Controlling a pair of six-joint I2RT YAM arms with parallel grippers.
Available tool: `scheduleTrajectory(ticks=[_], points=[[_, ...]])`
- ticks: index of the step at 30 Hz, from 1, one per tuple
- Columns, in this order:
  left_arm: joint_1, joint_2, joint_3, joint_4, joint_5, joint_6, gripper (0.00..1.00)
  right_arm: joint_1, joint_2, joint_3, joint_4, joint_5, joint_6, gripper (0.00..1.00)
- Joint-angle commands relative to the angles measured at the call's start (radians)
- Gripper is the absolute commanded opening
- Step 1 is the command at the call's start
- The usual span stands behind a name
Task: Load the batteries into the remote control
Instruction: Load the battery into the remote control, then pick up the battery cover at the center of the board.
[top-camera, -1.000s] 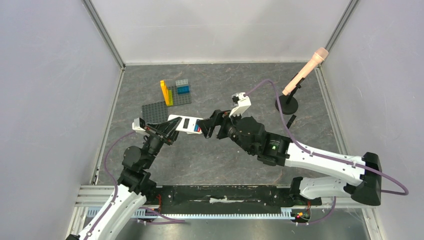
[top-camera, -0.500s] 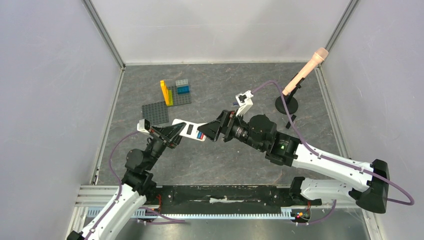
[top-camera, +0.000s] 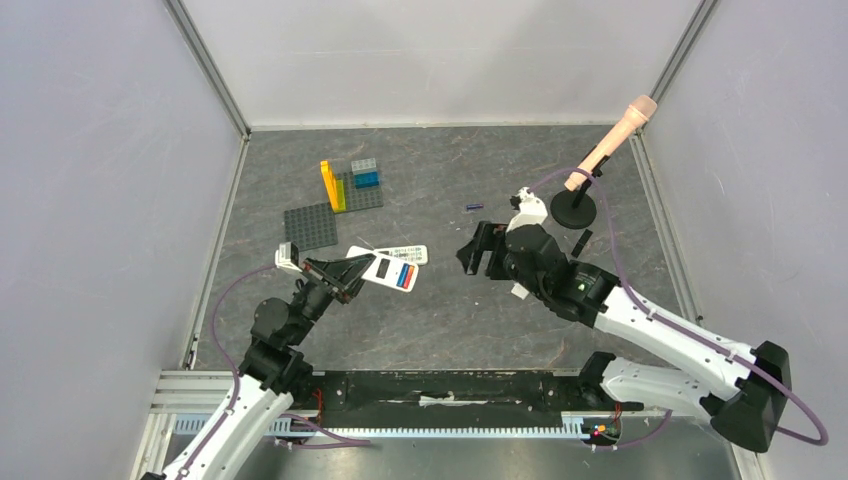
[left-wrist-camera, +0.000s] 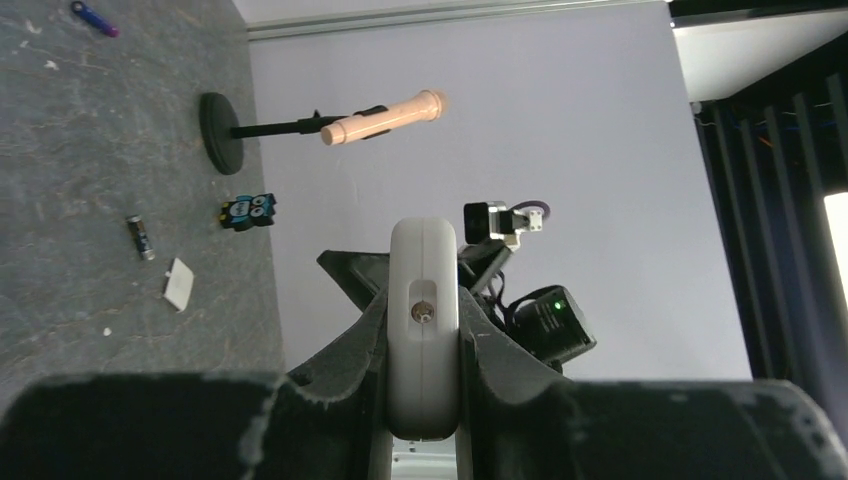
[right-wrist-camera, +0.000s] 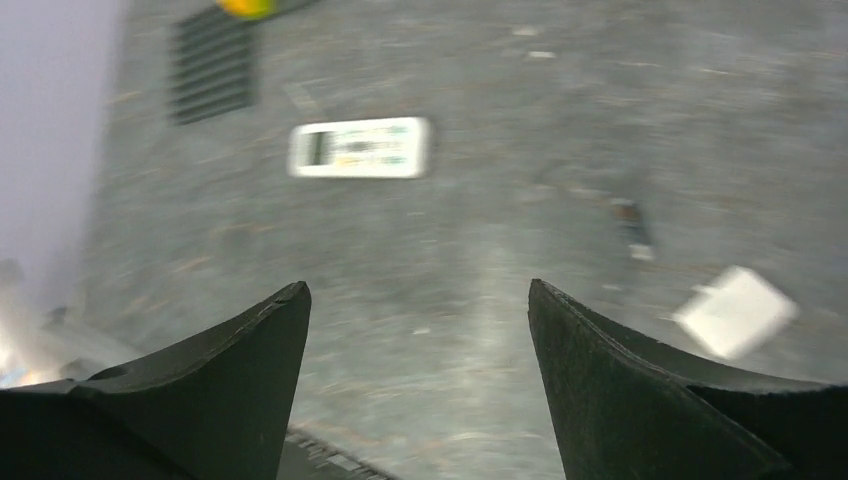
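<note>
Even, soft light (right wrist blurry)

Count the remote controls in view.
2. One remote is clamped in the left gripper; the second remote lies flat on the table just beyond it. Others may be hidden by the arms.

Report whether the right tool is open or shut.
Open. The right tool has its fingers wide apart, only table between them, nothing held.

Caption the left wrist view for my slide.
Left gripper clamps a white remote end-on, a dark battery lying on the table beyond.
</note>
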Motion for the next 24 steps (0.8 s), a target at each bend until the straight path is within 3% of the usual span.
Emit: scheduleTrajectory(ticks=[1, 4, 7, 10, 18, 24], points=[[0.0, -0.001, 0.049, -0.04, 0.005, 0.079, 0.02, -0.113, 0.035, -0.063, -0.187, 0.129, -0.073, 0.82], [-0.001, 0.013, 0.05, -0.033, 0.01, 0.088, 0.02, -0.165, 0.072, -0.1, -0.172, 0.107, -0.193, 0.8], [-0.001, 0.015, 0.056, -0.03, 0.013, 0.106, 0.02, -0.195, 0.105, -0.093, -0.151, -0.037, -0.523, 0.83], [-0.001, 0.019, 0.066, -0.033, 0.0, 0.128, 0.02, -0.233, 0.186, 0.005, -0.225, -0.103, -0.689, 0.85], [0.001, 0.131, 0.107, 0.047, 0.078, 0.174, 0.02, -0.28, 0.361, 0.081, -0.386, -0.116, -0.937, 0.84], [0.001, 0.15, 0.106, 0.061, 0.086, 0.186, 0.02, -0.356, 0.422, 0.074, -0.397, -0.189, -1.047, 0.85]])
